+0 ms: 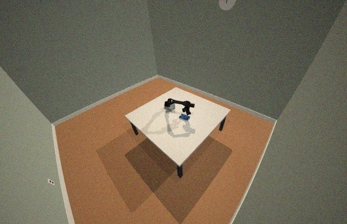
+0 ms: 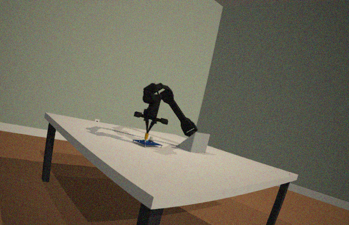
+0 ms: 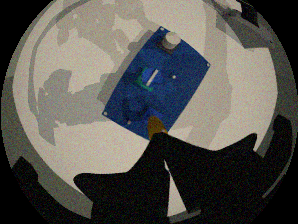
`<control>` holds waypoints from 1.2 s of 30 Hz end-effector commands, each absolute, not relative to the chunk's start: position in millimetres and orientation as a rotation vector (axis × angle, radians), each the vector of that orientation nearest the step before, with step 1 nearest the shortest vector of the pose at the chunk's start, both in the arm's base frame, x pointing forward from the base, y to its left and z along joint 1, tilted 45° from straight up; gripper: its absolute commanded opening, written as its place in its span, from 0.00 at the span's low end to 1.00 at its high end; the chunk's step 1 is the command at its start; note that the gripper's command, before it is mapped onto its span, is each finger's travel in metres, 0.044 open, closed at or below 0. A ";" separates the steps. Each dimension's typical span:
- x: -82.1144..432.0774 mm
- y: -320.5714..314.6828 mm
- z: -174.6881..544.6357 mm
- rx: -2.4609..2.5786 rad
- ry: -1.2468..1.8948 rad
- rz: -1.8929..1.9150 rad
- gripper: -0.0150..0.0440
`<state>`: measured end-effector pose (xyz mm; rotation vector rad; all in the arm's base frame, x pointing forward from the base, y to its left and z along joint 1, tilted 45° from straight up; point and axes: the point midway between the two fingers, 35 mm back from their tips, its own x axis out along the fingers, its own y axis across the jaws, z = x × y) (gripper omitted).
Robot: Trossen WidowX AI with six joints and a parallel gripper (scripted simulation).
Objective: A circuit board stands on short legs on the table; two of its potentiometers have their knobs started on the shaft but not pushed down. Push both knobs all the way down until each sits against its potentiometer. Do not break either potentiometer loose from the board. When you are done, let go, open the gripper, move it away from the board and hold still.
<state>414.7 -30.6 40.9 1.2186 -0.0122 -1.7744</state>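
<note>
The blue circuit board (image 1: 183, 119) (image 2: 154, 144) (image 3: 186, 90) stands on the table. A yellow knob (image 2: 146, 136) (image 3: 156, 126) stands upright at one end of the board. My gripper (image 2: 147, 133) (image 3: 158, 137) is shut with nothing between its fingers. Its tips are at the top of the yellow knob, touching it or very close. A pale grey knob (image 3: 172, 40) is near the opposite end of the board, above a dark base. The fingers hide part of the yellow knob and its potentiometer. I cannot tell whether either knob has a gap beneath it.
A blue and green part with a white bar (image 3: 152, 76) sits mid-board between the knobs. A grey block (image 2: 201, 143) stands at the arm's base on the white table (image 1: 173, 151) (image 2: 219, 174). Arm shadows cross the table around the board.
</note>
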 end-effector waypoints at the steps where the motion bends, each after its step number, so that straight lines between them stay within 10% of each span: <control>1: 414.2 -42.8 31.7 1.213 -0.028 -1.796 0.25; 36: 413.9 -45.3 29.1 1.213 -0.029 -1.796 0.25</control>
